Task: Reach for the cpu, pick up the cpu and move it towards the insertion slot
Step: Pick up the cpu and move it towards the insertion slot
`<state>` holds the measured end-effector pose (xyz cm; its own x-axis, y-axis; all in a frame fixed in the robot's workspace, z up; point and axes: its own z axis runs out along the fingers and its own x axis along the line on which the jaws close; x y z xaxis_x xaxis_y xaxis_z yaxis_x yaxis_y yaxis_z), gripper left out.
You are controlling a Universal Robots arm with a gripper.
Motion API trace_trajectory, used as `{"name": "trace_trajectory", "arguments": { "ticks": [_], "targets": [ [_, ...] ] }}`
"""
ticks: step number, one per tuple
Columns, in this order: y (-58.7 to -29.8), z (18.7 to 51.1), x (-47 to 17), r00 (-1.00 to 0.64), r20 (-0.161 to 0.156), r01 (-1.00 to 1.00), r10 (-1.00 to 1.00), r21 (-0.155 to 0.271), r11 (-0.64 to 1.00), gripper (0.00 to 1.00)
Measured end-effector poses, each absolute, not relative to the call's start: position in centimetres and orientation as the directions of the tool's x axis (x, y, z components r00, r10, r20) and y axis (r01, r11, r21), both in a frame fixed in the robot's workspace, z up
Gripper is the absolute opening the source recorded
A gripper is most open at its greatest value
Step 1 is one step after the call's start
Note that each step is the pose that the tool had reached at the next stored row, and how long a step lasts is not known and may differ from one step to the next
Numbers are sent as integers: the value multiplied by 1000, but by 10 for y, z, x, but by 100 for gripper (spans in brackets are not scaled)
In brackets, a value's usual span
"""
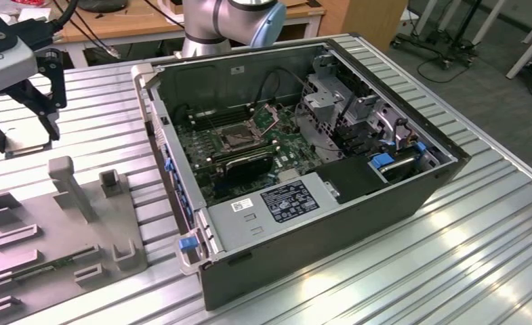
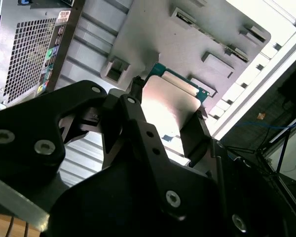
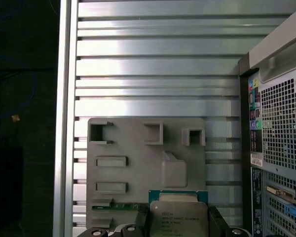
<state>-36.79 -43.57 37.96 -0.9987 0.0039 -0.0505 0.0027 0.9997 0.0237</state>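
- Clamped the cpu (image 3: 177, 217) by two opposite edges; jaws of the gripper (image 3: 178, 223) closed on it, silvery top facing the first wrist view.
- Showed the same hold in the second wrist view: gripper (image 2: 165, 116) around the cpu (image 2: 170, 103), a black finger (image 2: 138, 123) pressed to one edge, a teal rim along the far side of the chip.
- Hung well above the slatted metal table (image 1: 482, 257) in the exterior view, gripper (image 1: 19, 139) at the exterior view's far left, beyond the far end of the grey tray (image 1: 57, 230).
- Held the chip clear of the tray (image 3: 138, 158), apart from every recess; left a green memory stick (image 3: 121, 206) lying in one long recess.
- Lay well apart from the gripper: the insertion slot (image 1: 238, 139), a dark square in a shiny frame on the board inside the open computer case (image 1: 338, 223), near the exterior view's middle.
- Judged as the step in hand: reach and pick-up done, the carry towards the slot hardly under way, with the case wall and much of the table between chip and socket.
- Judged as called for by the carry: a firm edge grip, a level chip, enough height to clear the case rim, and a square line-up over the frame.
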Motion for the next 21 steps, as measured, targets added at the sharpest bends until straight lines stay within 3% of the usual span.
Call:
{"name": "trace_trajectory", "arguments": {
  "ticks": [21],
  "targets": [
    [-436,380,-335,-999,-50,3,4,24,1000,55]
  ]
}}
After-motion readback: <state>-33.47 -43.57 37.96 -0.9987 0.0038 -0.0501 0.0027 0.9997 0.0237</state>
